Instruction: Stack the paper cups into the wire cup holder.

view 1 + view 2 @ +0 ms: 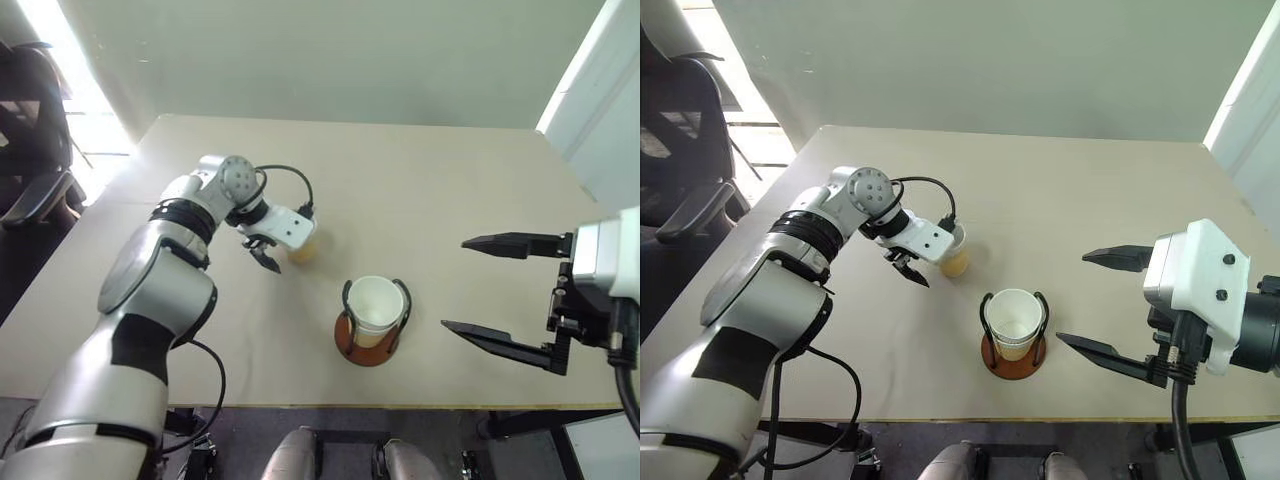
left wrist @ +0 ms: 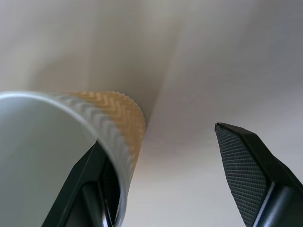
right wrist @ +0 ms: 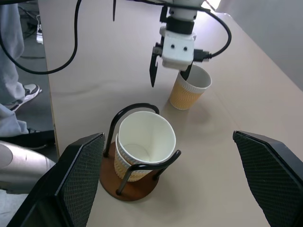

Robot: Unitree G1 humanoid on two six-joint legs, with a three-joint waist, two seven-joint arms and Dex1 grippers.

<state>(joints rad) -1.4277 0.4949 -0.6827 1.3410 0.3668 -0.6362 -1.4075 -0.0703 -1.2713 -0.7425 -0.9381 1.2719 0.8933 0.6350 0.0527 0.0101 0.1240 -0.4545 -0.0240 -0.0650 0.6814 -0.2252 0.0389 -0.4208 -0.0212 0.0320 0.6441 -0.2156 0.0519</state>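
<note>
Wire cup holder sits near the table's front edge, roughly centre. Two paper cups already nested inside it, upright, white insides showing. Third paper cup stands upright on the table at about 10 o'clock from the holder, near but apart from it.

Left gripper points steeply down at that loose cup, jaws parted and straddling its wall: one finger inside the rim, the other finger outside with a clear gap to the cup. Not clamped yet, nothing held.

Right gripper hovers at 3 o'clock of the holder, well apart, jaws spread wide, empty.

Progress: looks like two of three cups stacked. Left to do, by my reading: close on the last cup, lift, carry over the holder, drop it into the stack.
</note>
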